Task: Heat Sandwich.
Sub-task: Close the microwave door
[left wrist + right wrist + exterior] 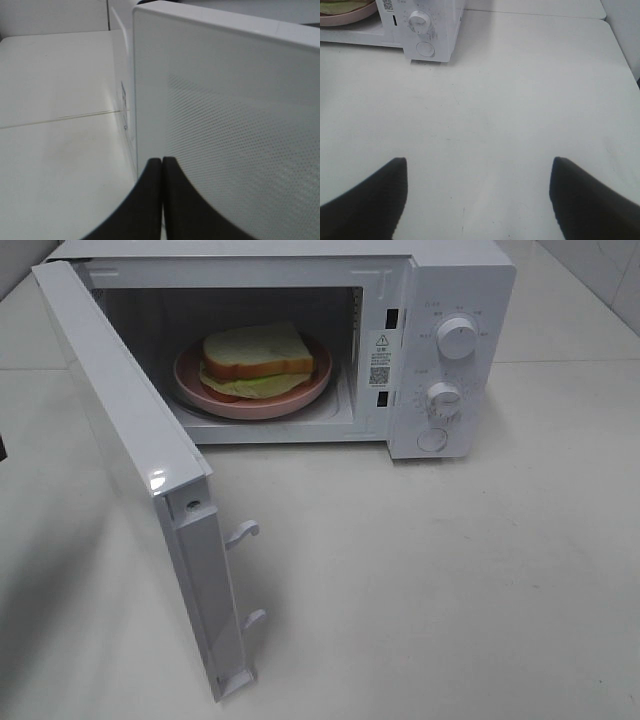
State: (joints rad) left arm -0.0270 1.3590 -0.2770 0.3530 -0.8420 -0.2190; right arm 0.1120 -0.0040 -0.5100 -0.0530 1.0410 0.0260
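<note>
The sandwich (257, 358), white bread with green leaf, lies on a pink plate (195, 388) inside the white microwave (455, 300). The microwave door (130, 440) stands wide open, swung out to the left. Neither gripper shows in the exterior high view. In the left wrist view my left gripper (162, 167) is shut and empty, its black fingers (145, 200) close to the outer face of the door (225, 125). My right gripper (479, 165) is open and empty above the bare table, in front of the microwave (440, 30). The plate's edge (345, 19) shows there too.
The control panel carries two knobs (457, 337) (443, 398) and a round button (432, 439). Two latch hooks (243, 532) stick out of the door's free edge. The white table (450, 590) stretches in front and to the right.
</note>
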